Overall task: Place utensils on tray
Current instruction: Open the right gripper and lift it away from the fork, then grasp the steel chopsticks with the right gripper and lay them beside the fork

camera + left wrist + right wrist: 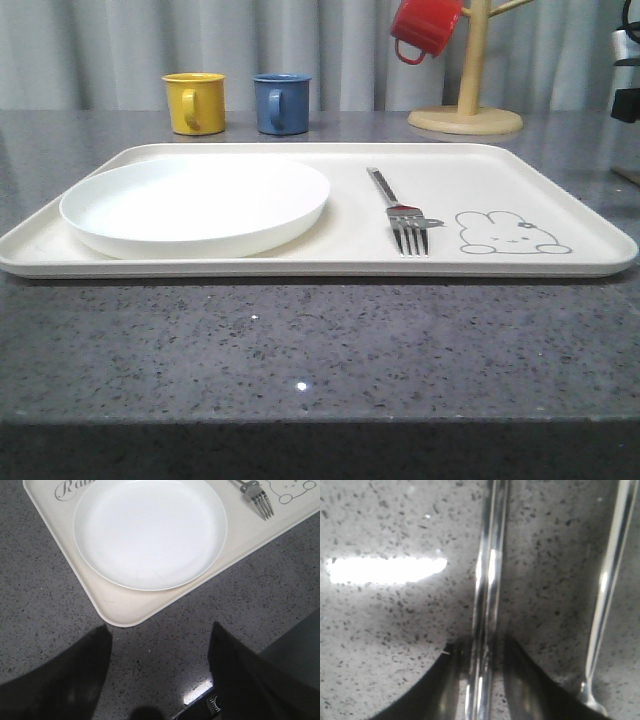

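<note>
The right claw (479, 680) is closing on the chopsticks (487, 590) lying on the counter (385, 630). The left claw (160, 672) is hanging released near the tray's (125, 612) corner

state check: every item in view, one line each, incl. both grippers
plate: on tray, empty
fork: flat on tray beside plate
chopsticks: on counter, between right gripper fingers
spoon: on counter
red mug: hanging on rack
left gripper: open, empty
</note>
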